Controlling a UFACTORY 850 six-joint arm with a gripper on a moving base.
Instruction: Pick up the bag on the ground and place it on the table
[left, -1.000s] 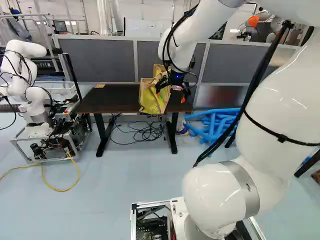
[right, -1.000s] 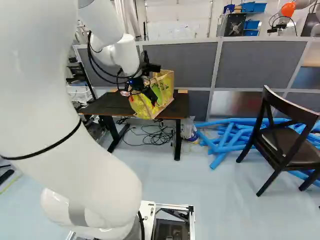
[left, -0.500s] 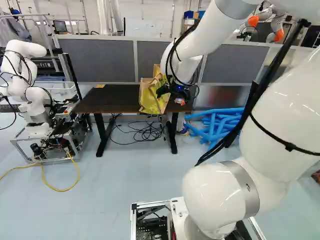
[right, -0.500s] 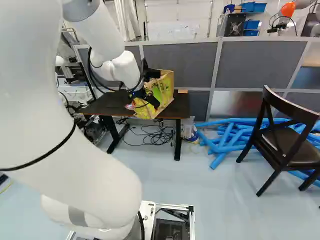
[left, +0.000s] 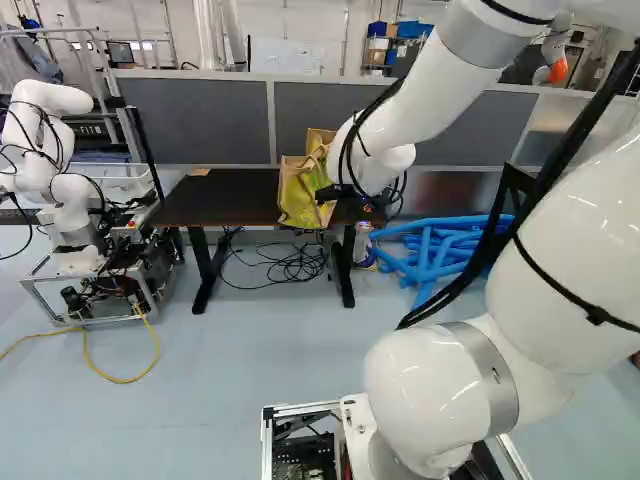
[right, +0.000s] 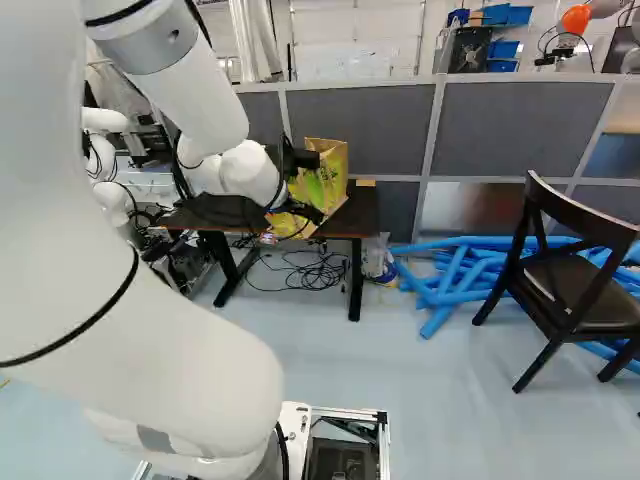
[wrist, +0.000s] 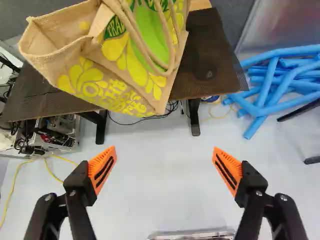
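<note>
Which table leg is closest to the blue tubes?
The right-hand table leg in the left base view: the blue tubes lie beside it, while the other leg stands beyond the black cables.

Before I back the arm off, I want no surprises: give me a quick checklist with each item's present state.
1. Bag up on the table: ok.
2. Gripper open, nothing between its fingers: ok.
3. Handles clear of both fingers: ok.
4. Bag fully inside the table's front edge: not ok, its lower corner appears to reach past it.
5. Bag steady enough to leave: cannot tell.
</note>
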